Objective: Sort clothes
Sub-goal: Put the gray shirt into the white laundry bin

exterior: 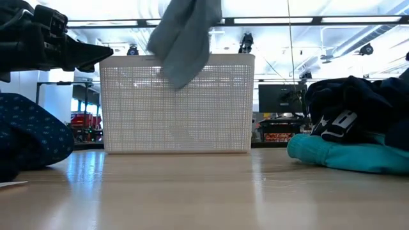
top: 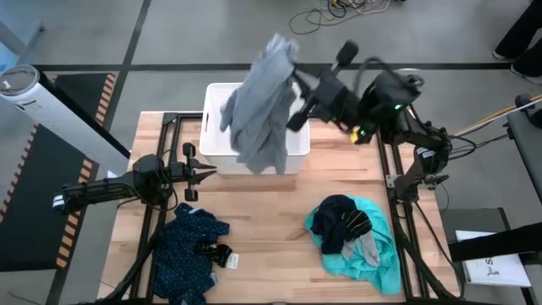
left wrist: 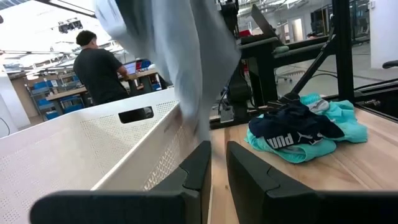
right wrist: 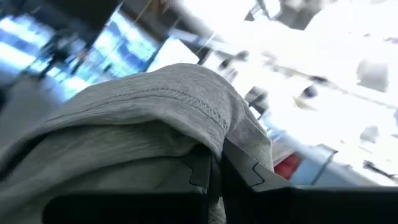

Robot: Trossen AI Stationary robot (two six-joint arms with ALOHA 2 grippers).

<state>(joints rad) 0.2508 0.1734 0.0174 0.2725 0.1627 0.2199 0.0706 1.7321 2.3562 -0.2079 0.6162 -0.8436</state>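
Observation:
My right gripper (top: 294, 74) is raised over the white plastic basket (top: 216, 95) at the table's far side and is shut on a grey garment (top: 262, 106). The garment hangs down by the basket in the low view (exterior: 185, 38). My left gripper (top: 210, 174) is shut and empty, level, just off the basket's near left corner. A dark navy patterned garment (top: 190, 246) lies on the table near left. A teal garment (top: 368, 250) with navy pieces (top: 339, 222) on top lies near right. My right gripper pinches a bunched fold of the grey garment near a stitched hem (right wrist: 208, 115) between its two fingers. The fingers come from the table's right. The garment hangs slack below them, clear of the table. Whether its lower end (exterior: 182, 80) touches the basket I cannot tell.
The basket's perforated wall (left wrist: 81, 146) stands close beside my left gripper (left wrist: 217, 158). Bare wooden table lies between the two clothes piles. A small white tag (top: 232, 260) lies by the navy patterned garment. A person stands in the room behind the table (left wrist: 99, 68).

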